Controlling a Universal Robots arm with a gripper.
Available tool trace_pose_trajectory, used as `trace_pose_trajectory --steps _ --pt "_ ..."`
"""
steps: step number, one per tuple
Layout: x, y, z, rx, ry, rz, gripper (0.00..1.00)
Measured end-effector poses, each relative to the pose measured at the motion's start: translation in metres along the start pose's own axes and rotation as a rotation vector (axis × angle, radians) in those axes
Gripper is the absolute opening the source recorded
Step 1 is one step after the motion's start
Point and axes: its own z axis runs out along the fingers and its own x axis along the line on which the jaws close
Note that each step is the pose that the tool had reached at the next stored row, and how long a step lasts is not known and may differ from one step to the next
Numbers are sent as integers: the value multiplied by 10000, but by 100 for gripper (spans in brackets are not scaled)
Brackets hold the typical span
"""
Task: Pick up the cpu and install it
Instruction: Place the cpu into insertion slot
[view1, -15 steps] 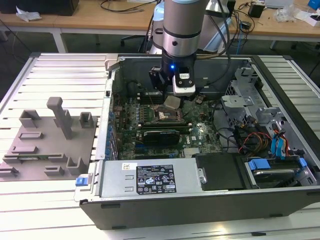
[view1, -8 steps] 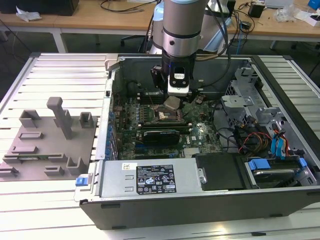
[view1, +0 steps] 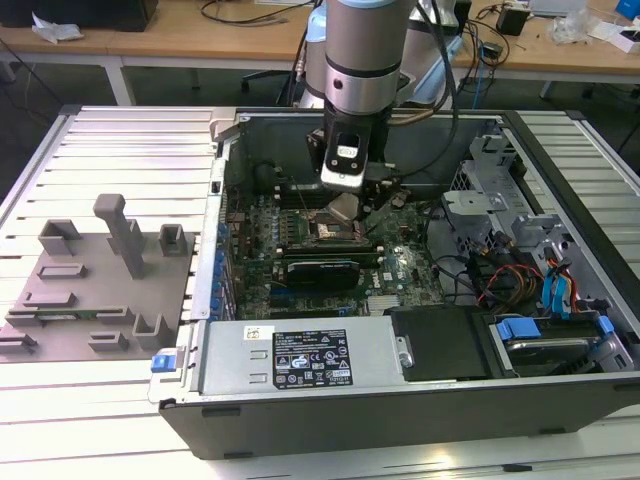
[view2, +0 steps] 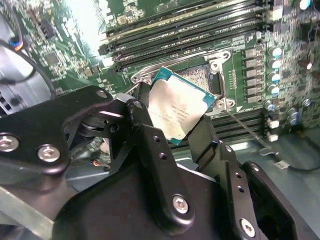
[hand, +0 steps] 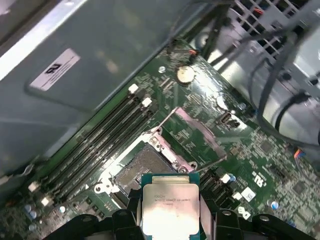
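**Status.** The gripper (view2: 172, 120) pinches the cpu (view2: 180, 107) by two opposite edges, one of its fingers (view2: 150, 145) on each side, with the metal top exposed. The cpu hangs just above the socket (view2: 202, 75) and is not seated. In the exterior view it sits low inside the case (view1: 215, 190), over the middle of the board.

**Risks (judged)**
- The cpu looks tilted and turned against the socket's square (clearest in the second wrist view). If it is lowered this way, one corner would land first and could bend the contacts or ride up on the metal rim.
- The hold is on thin edges only. A knock against the rim could twist the cpu in the pinch or drop it askew.
- The fingers reach past the cpu's edges, so they may meet the rim before the cpu lies flat.

**Clearance**
- What seems to be the hinged frame (hand: 197, 127) lies swung open beside the socket, apart from the cpu.
- Memory slots (hand: 100, 140) run just beside the socket on both flanks, leaving little spare room there.
- The card (view1: 320, 270) lies near the socket, on its near side. The cables (view1: 500, 275) are well apart, to the exterior view's right.
- The case is open above (side panel off), so vertical travel looks free.
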Motion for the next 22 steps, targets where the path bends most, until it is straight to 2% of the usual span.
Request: trace_pose_trajectory --steps 6,7,10,17,20,22 --pt "0 0 7 0 -85 1165 55" --pt "0 -1 10 0 -120 1648 55" --pt "0 -1 17 1 -193 2646 55" --pt "0 -2 30 0 -299 4105 55" --pt "0 -3 37 -1 -364 5002 55" --pt "0 -3 41 -1 -392 5382 55"
